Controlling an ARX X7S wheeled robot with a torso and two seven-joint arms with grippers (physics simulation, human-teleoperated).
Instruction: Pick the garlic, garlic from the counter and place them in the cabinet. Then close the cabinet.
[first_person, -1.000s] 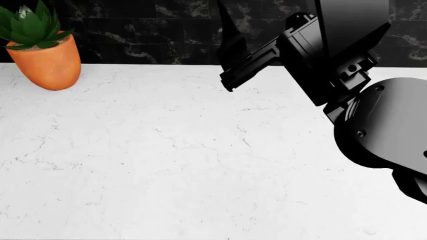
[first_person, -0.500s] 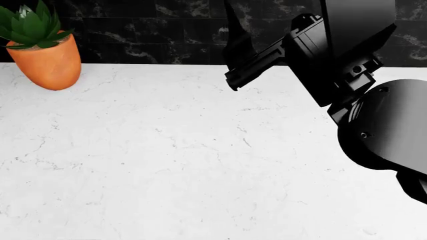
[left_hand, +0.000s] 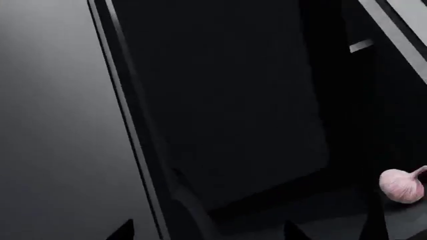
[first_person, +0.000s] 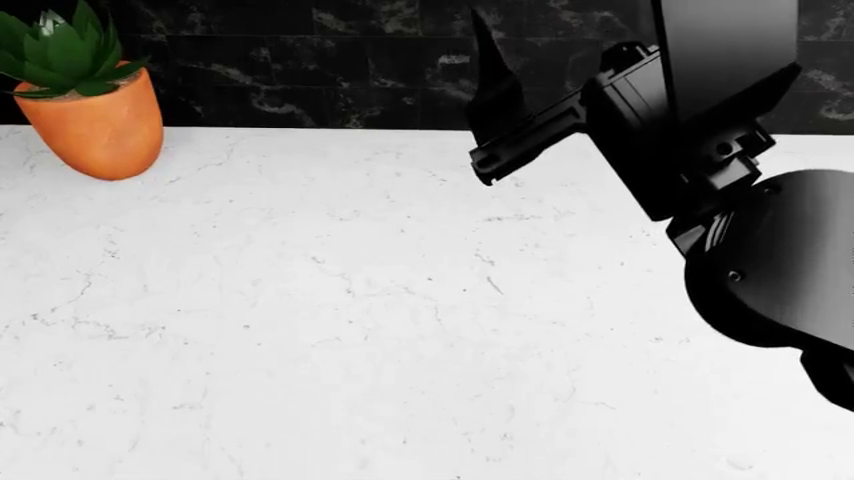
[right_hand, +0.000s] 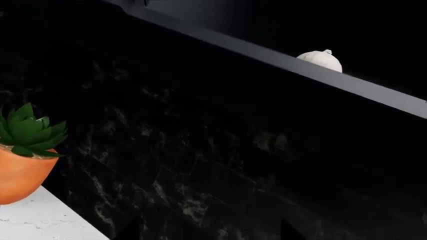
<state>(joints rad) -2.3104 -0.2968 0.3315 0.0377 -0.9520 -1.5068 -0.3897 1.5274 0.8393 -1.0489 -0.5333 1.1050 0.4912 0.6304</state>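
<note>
The pinkish-purple garlic (left_hand: 402, 185) lies on a dark shelf inside the cabinet, seen in the left wrist view. My left gripper (left_hand: 208, 233) is open and empty, apart from it, facing the dark cabinet interior and a door edge (left_hand: 127, 130). The white garlic (right_hand: 321, 60) sits on the cabinet shelf just behind its grey front edge (right_hand: 280, 57), in the right wrist view. My right gripper (right_hand: 208, 233) is open and empty, below that shelf, facing the black wall tiles; it also shows in the head view (first_person: 486, 120), raised above the white counter (first_person: 334, 320). No garlic shows on the counter.
An orange plant pot (first_person: 91, 120) with a green succulent stands at the counter's back left; it also shows in the right wrist view (right_hand: 20, 170). Black marbled wall tiles (first_person: 307, 60) run behind the counter. My right arm's elbow (first_person: 774, 260) fills the right side.
My right arm and gripper have shifted slightly to the right in the head view. The plant pot and the counter have not moved.
</note>
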